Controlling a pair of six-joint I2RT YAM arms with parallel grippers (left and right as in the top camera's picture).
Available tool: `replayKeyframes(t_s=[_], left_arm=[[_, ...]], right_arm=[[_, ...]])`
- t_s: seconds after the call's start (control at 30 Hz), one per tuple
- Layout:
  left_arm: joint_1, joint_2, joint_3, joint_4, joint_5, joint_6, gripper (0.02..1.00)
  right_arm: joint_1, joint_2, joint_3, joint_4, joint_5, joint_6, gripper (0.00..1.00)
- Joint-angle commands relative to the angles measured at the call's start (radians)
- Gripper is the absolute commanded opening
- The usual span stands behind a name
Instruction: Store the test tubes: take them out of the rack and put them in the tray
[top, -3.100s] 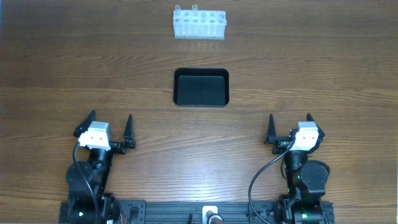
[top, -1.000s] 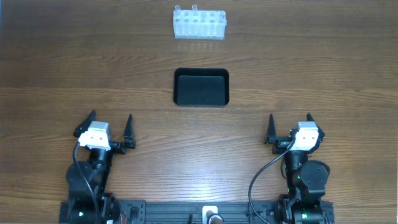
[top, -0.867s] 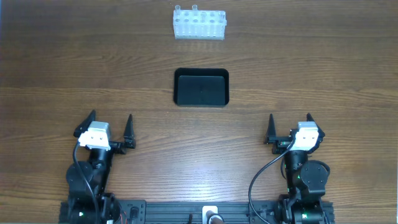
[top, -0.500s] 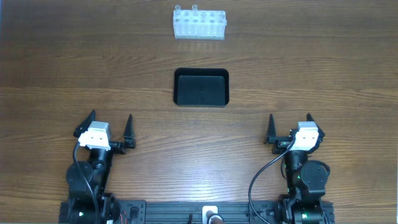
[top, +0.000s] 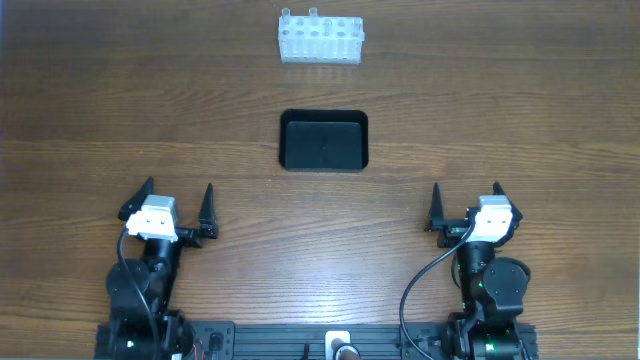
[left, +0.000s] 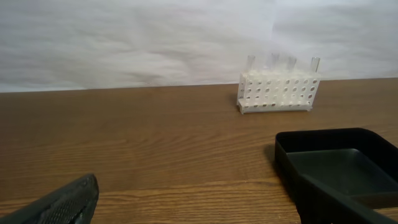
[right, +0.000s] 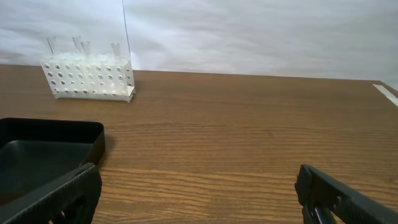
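Your left claw (top: 180, 196) and right claw (top: 467, 195) are both wide open and hold nothing. The rack (top: 320, 41) stands at the far side of the worktop (top: 520, 100), past the tray (top: 324, 141). The test tubes (left: 315, 64) stand upright in it. Neither arm looks nearer.

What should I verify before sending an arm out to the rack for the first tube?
1. Test tubes seated upright in the white rack: ok, four stand in it.
2. Black tray ready to receive: ok, nothing lies in it.
3. Left gripper open and holding nothing: ok.
4. Right gripper open and holding nothing: ok.
5. Rack stands beyond the tray from both arms, so a reach must pass over or around the tray: ok, nothing else lies between.
6. Whether the tubes sit loose enough to lift out: cannot tell.
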Motion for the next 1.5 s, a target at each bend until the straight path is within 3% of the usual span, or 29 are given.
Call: replayKeyframes(t_s=[0.03, 0.17, 0.33, 0.6, 0.87, 1.1, 1.5], left_arm=[[0.003, -0.007, -0.006, 0.001, 0.013, -0.011, 1.000], [0.002, 0.021, -0.006, 0.058, 0.024, -0.015, 1.000], [0.002, 0.204, 0.040, 0.309, 0.030, -0.069, 1.000], [-0.061, 0.711, 0.425, 0.362, 0.034, -0.072, 0.998], [-0.201, 1.138, 0.731, 0.354, -0.108, -0.121, 1.000], [-0.258, 1.472, 1.049, 0.194, -0.175, -0.169, 0.998], [-0.288, 1.905, 1.573, -0.115, -0.175, -0.169, 0.998]], right_arm=[[-0.008, -0.010, -0.013, 0.006, -0.013, -0.004, 0.991], [-0.008, -0.010, -0.013, 0.006, -0.013, -0.004, 0.991], [-0.008, -0.010, -0.013, 0.006, -0.013, -0.004, 0.991], [-0.008, -0.010, -0.013, 0.006, -0.013, -0.004, 0.991], [-0.008, -0.010, -0.013, 0.006, -0.013, -0.004, 0.993], [-0.008, -0.010, -0.013, 0.006, -0.013, -0.004, 0.991], [-0.008, -0.010, -0.013, 0.006, -0.013, -0.004, 0.993]])
